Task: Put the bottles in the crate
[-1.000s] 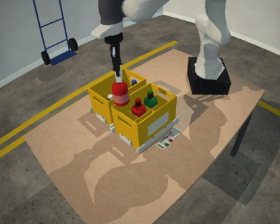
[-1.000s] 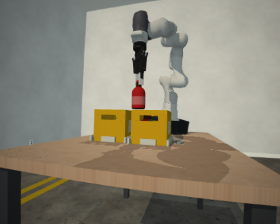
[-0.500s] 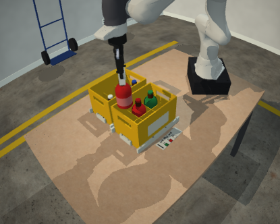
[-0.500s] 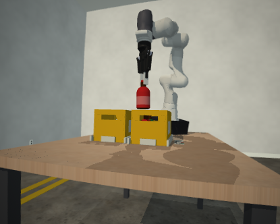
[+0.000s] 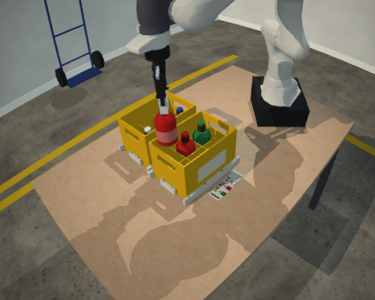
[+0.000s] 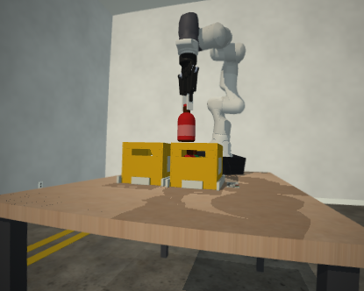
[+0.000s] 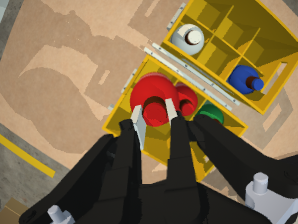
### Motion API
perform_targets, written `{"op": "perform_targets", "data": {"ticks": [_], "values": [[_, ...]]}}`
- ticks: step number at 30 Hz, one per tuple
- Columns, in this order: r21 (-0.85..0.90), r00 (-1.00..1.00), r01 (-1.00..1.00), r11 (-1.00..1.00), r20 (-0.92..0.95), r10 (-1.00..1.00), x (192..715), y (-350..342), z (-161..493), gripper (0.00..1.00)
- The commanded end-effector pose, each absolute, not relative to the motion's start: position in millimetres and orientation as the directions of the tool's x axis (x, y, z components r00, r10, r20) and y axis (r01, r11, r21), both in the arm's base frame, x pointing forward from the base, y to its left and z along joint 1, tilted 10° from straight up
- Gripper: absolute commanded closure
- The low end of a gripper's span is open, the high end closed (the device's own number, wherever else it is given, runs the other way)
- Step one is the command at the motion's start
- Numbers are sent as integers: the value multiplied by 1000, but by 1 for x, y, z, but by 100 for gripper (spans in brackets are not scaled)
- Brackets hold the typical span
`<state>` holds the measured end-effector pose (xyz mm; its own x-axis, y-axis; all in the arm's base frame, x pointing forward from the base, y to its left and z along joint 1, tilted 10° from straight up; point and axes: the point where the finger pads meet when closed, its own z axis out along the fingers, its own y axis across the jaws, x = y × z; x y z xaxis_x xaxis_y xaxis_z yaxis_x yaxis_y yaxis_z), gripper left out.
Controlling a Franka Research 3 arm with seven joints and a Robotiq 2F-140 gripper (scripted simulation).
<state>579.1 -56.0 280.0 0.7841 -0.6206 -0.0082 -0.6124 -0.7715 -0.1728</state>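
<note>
Above the crate (image 5: pixel 168 168) (image 6: pixel 196 168) (image 7: pixel 112 117) — red bottle (image 5: pixel 166 128) (image 6: pixel 186 127) (image 7: pixel 152 90), neck up.

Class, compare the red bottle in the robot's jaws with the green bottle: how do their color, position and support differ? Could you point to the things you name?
The held red bottle (image 5: pixel 166 129) (image 6: pixel 186 127) (image 7: pixel 150 90) is red; the green bottle (image 5: pixel 201 136) (image 7: pixel 212 113) is green.
The red one hangs above the crate (image 5: pixel 168 168) (image 6: pixel 196 166); the green one sits down inside it.
The jaws grip the red one's neck; nothing grips the green one.
Both are upright, with rounded shoulders and narrow necks.
</note>
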Motion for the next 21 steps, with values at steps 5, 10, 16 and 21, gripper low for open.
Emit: {"op": "perform_targets", "data": {"ticks": [5,10,16,21], "values": [[-178,778,-617,-766,7,-628,584,-60,286,100],[-178,778,-617,-766,7,-628,584,-60,286,100],[-178,778,-617,-766,7,-628,584,-61,286,100],[-178,778,-617,-766,7,-628,585,-61,286,100]]}}
